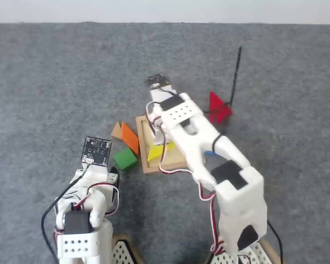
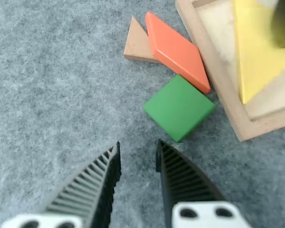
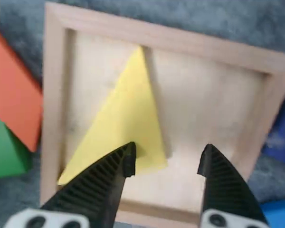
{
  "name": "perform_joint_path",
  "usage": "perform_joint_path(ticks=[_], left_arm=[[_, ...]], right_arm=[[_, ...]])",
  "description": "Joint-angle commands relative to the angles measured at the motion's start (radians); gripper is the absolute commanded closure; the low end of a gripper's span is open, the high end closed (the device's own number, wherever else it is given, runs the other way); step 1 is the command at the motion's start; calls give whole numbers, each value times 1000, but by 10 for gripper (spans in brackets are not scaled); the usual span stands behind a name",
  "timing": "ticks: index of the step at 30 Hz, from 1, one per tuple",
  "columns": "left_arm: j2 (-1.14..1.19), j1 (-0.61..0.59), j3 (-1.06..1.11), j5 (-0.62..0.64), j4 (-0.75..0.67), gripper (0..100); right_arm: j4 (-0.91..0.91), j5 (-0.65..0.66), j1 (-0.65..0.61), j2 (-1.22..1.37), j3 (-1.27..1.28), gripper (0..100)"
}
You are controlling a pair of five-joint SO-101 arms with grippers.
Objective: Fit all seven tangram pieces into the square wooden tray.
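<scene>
Right jaws open, empty, above yellow wooden triangle (image 3: pixel 128 118) in square wooden tray (image 3: pixel 54 95); best slide it flush into a corner. Left jaws ajar, empty.

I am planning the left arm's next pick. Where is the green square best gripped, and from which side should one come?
Probably from above, with the left tool closing on two opposite side faces of the green square. It lies flat on the carpet with upright sides. One face sits close to the orange parallelogram, so take the other pair, which looks free.
</scene>
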Motion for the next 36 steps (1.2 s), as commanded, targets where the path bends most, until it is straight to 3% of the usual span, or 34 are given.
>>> perform_joint_path(ticks=[1, 13, 20, 27, 32, 36], left_arm=[[-18, -8, -8, 15, 6, 880], [-18, -8, -8, 15, 6, 880], [-18, -8, -8, 15, 6, 880], [-18, -8, -8, 15, 6, 880], [-18, -8, -8, 15, 6, 880], [-18, -8, -8, 15, 6, 880]], right_arm=[[33, 17, -67, 13, -95, 757], [12, 20, -142, -4, -95, 757], [-127, 20, -143, -202, 103, 757], [-252, 58, 10, -423, 422, 757], [-255, 95, 140, -446, 503, 757], [-255, 97, 173, -444, 529, 757]])
